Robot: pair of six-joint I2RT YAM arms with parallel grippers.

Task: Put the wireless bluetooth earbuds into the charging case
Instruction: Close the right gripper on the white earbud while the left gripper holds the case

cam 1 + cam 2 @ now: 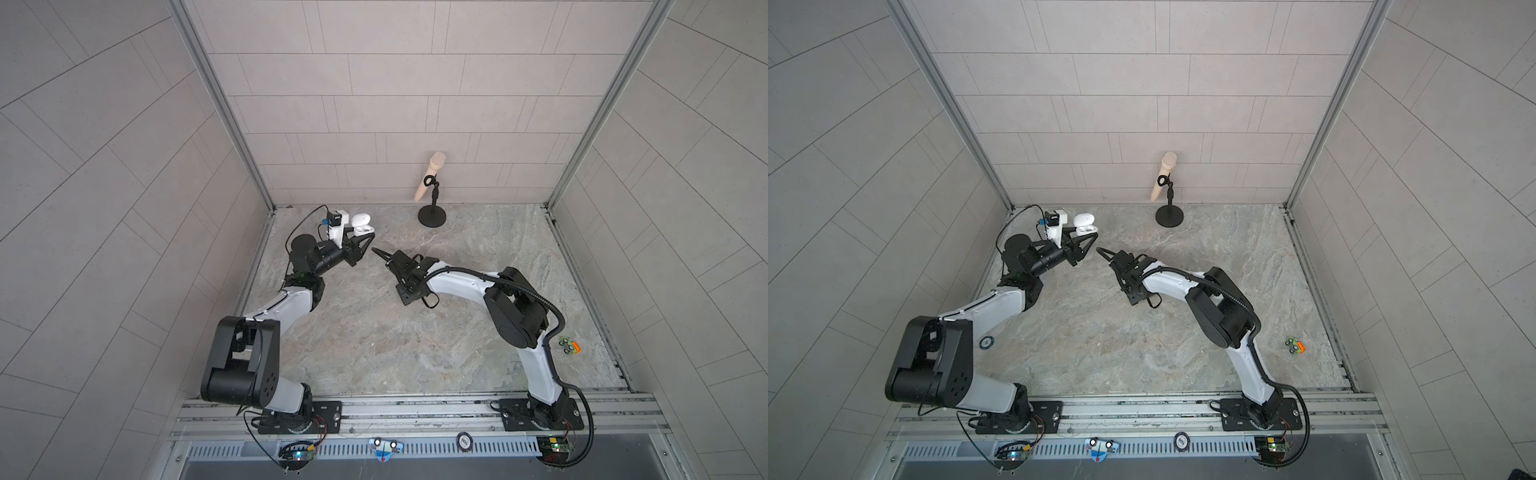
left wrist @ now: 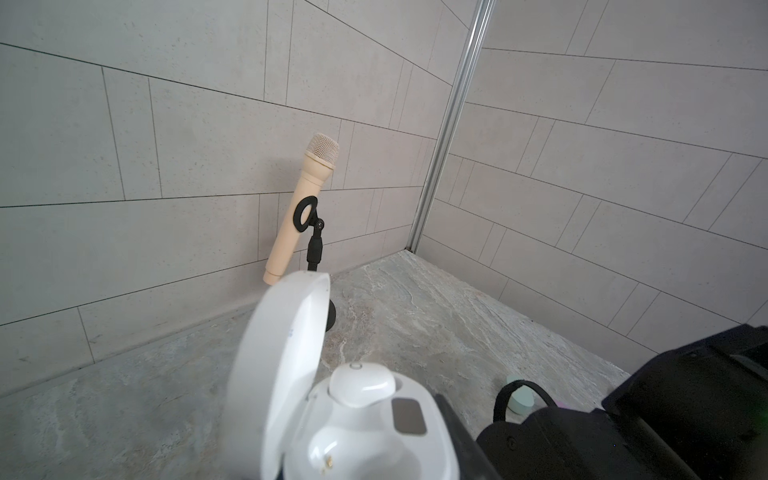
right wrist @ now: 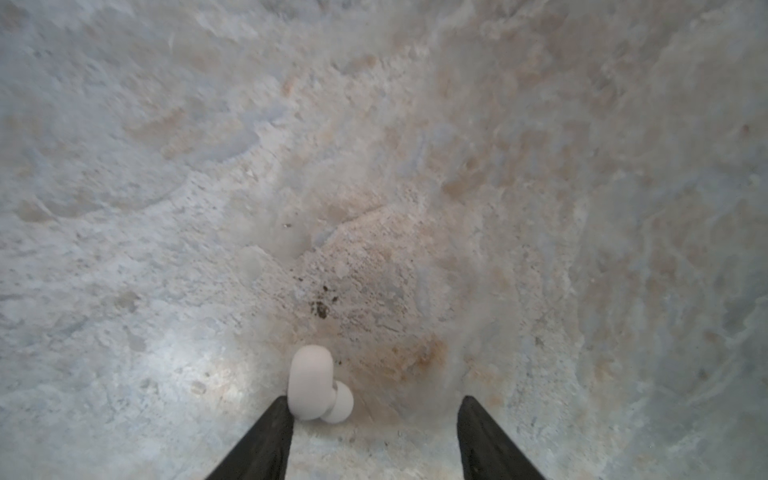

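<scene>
My left gripper (image 1: pixel 370 237) clamps the charging case (image 1: pixel 360 222) by the far-left table (image 1: pixel 415 340) corner; right gripper (image 3: pixel 375 401) wide, earbud (image 3: pixel 311 380) seemingly touching.

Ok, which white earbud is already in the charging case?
The white earbud seated in the open charging case, beside its raised lid. The other white earbud lies loose on the table, against one of the fingers of the right gripper.
</scene>
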